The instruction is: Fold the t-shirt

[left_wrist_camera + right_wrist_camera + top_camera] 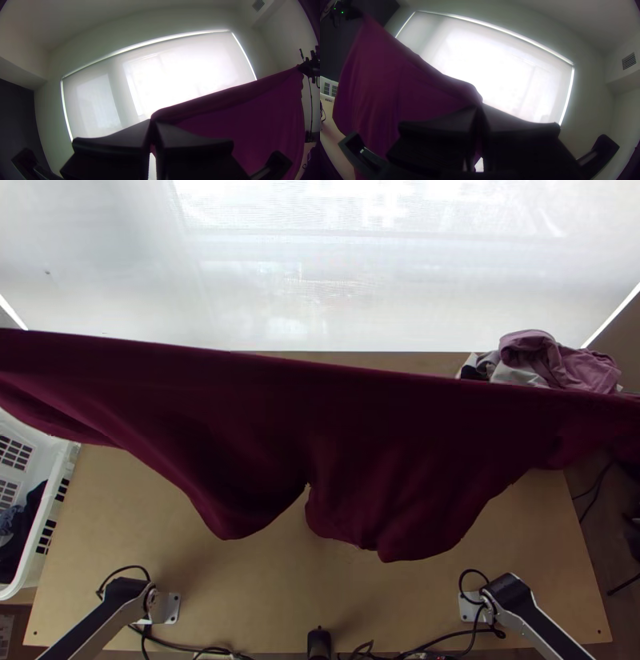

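Between the left gripper [153, 124] and the right gripper [480, 108], both clamped on its upper edge, the maroon t-shirt [240, 428] hung stretched out above the bench [264, 596]

You've got the shirt [266, 116] pinched in your left claw [153, 125], its edge drawn fairly straight to your right claw [305, 68], a bright window [186, 70] beyond.

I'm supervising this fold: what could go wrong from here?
The shirt hangs from a pinch at the left gripper and one at the right gripper, so either might slip. Its top edge looks taut; pulling further could stretch it. Lowered here, it might catch the clothes pile.
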{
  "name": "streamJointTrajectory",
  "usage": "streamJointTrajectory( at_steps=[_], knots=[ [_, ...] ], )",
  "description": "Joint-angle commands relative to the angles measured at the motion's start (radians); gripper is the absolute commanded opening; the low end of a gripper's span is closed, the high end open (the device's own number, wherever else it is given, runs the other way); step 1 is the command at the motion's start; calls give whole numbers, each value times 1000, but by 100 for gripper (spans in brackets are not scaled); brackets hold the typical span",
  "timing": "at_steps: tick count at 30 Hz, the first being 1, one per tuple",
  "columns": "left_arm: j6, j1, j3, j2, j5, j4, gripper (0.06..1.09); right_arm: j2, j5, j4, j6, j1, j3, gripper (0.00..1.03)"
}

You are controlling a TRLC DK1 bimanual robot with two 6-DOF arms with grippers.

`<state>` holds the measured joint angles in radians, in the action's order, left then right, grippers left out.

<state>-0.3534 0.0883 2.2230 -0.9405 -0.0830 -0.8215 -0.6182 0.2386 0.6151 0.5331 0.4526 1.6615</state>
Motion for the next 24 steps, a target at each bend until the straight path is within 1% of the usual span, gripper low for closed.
streamJointTrajectory(
  at_steps=[1,4,7,11,14,16,19,21,24],
  knots=[
    [-12,-2,0,63,60,-27,9,38,-1,77,27,-45,66,3],
    [-18,-2,-6,86,83,-94,9,54,-2,117,16,-78,73,3],
    [-1,-2,-62,117,101,-173,9,60,-7,160,-24,-98,66,3],
    [36,-1,-299,189,126,-222,9,64,-7,156,-99,-106,-34,3],
    [57,-1,-508,226,200,-300,9,67,-7,100,-150,-100,-186,3],
    [74,4,-663,247,230,-323,9,66,-9,46,-179,-80,-295,3],
    [77,14,-882,272,247,-300,9,48,-7,-54,-203,-46,-457,3],
    [79,18,-1008,286,247,-225,9,21,-9,-127,-209,-38,-552,3],
    [74,21,-1142,282,244,-120,9,-38,-16,-230,-213,-40,-652,3]
  ],
)
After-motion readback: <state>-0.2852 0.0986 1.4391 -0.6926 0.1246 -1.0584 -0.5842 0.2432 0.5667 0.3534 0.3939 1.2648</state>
